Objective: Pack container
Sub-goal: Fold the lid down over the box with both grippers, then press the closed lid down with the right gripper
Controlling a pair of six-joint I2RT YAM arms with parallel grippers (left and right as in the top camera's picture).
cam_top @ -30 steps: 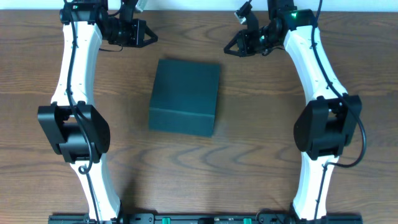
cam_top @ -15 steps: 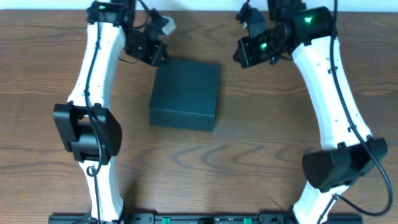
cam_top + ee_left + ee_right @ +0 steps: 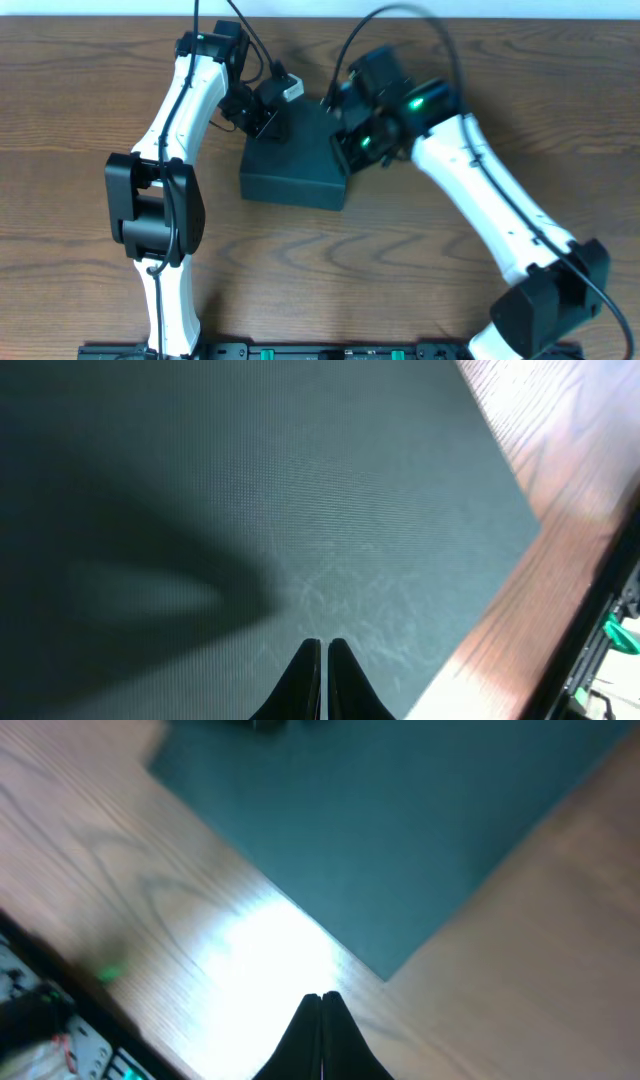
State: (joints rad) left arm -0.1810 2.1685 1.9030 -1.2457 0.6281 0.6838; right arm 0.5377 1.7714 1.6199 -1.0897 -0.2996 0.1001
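Overhead: container (image 3: 295, 165) sits mid-table (image 3: 80, 120), lid down flat, dark teal top. Only the left claw is at its far end.

Left claw (image 3: 262, 112): over the container's far-left corner, white camera block just beyond it. Whether it touches the lid can't be told from above.

Left wrist: left claw (image 3: 323, 650) fingers pressed together, only a hairline slit between the tips, nothing pinched. Container (image 3: 250, 490) lid fills nearly everything ahead of and below the tips, faint scuffs right in front of them, soft shadow off to the left of the claw. Box edge runs diagonally to the right of the tips, wood table (image 3: 560, 480) past it.

Right claw (image 3: 350, 140): at the container's near-right side, hanging over the right edge.

Right wrist: right claw (image 3: 321, 1000) also pressed together, empty. Tips are over bare table (image 3: 150, 920), bright glare patch on the wood directly ahead of them. Container (image 3: 400, 830) lies ahead of the claw, its nearest corner just ahead and slightly right of the tips, apart from them. View is blurred, so no finer detail.
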